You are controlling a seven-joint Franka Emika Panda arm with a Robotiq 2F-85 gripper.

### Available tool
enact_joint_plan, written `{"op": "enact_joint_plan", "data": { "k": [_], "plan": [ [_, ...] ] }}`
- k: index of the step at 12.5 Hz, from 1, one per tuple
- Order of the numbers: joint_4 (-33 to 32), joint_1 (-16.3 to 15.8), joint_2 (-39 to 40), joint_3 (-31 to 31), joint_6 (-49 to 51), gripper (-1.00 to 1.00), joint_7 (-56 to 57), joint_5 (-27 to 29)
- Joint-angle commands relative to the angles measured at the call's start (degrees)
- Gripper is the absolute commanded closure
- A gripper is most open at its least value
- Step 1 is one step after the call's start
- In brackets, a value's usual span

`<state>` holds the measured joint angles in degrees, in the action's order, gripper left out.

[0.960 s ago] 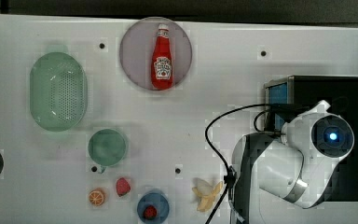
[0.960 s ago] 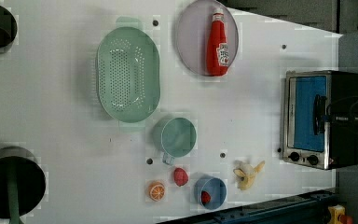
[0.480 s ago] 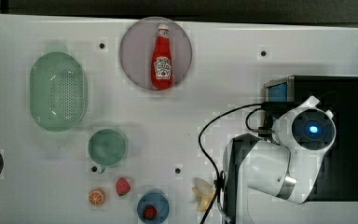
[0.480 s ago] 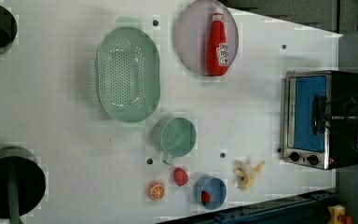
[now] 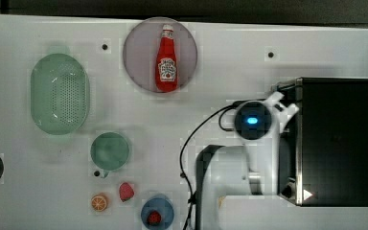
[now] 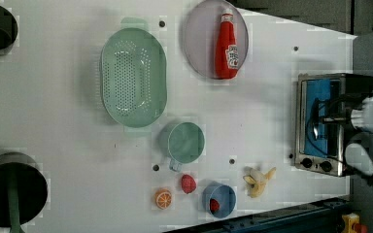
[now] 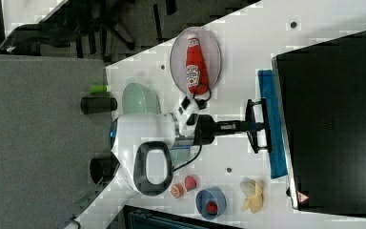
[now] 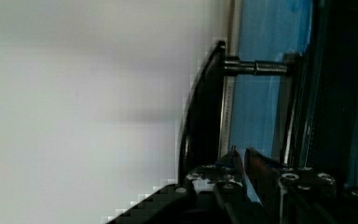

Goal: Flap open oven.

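With its fingers narrowed near the dark handle (image 7: 259,125) of the toaster oven (image 7: 333,129) (which sits at the worktop's (image 5: 249,52) edge on the top view's right), the gripper (image 7: 257,125) could slip off mid-pull if its hold is shallow, letting the glass door (image 6: 320,114) snap shut.

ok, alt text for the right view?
White robot arm reaches down toward the boxy black-topped toaster oven, its gripper at the dark bar handle on the blue glass door. Behind: red ketchup bottle lying on a round grey plate.
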<state>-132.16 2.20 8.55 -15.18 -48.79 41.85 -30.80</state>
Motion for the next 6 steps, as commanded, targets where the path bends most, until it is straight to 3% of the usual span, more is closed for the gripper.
{"op": "enact_joint_plan", "data": {
  "k": [1,6],
  "plan": [
    [-1.12,-3.96,4.32,3.05,0.0,0.65,-15.47,-7.32],
    [-1.0,-8.38,11.53,5.87,1.52,0.65,-41.51,-23.5]
  ]
}}
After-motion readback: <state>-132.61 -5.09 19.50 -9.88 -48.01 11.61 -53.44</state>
